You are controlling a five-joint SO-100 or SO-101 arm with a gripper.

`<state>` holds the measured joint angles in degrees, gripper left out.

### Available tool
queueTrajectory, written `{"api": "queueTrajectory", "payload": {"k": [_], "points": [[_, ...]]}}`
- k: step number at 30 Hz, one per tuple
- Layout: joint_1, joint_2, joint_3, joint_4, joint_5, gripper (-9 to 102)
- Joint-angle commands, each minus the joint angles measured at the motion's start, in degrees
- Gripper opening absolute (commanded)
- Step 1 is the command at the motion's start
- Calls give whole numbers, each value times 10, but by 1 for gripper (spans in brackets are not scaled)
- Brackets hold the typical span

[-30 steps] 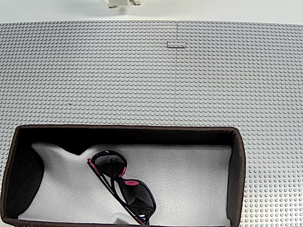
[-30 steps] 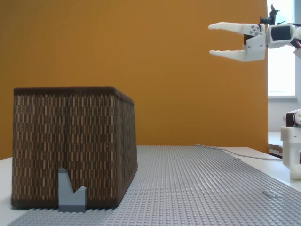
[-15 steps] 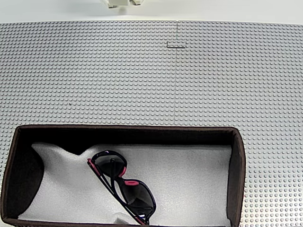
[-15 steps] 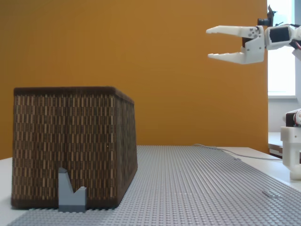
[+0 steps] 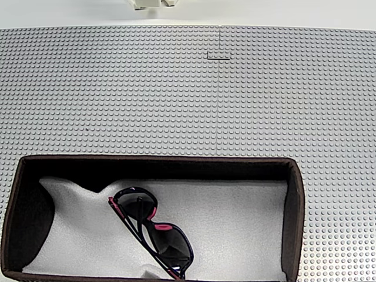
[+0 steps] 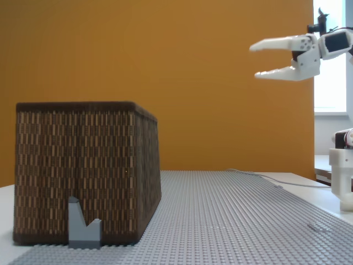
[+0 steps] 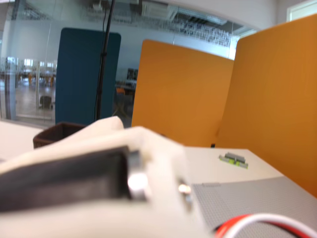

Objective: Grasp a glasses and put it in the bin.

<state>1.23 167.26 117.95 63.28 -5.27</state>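
The glasses [image 5: 151, 228] lie inside the bin [image 5: 294, 217] on its white foam lining [image 5: 235, 223], left of centre in the top-down fixed view, near the bin's lower wall. Their long axis runs diagonally from upper left to lower right; one dark lens sits toward the upper left, the other toward the lower right, with pink-red accents between. In the side-on fixed view the gripper [image 6: 263, 59] hangs high above the studded grey baseplate [image 6: 231, 215], well apart from the bin, jaws spread wide and holding nothing. The placement appears complete; the remaining move is judged to be only a retreat to rest.
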Motion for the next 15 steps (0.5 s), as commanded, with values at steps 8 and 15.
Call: {"api": "queueTrajectory", "payload": {"k": [8,15], "points": [[-9,-1,23,-36,14,25],[-39,-13,76,-81,5,23]]}}
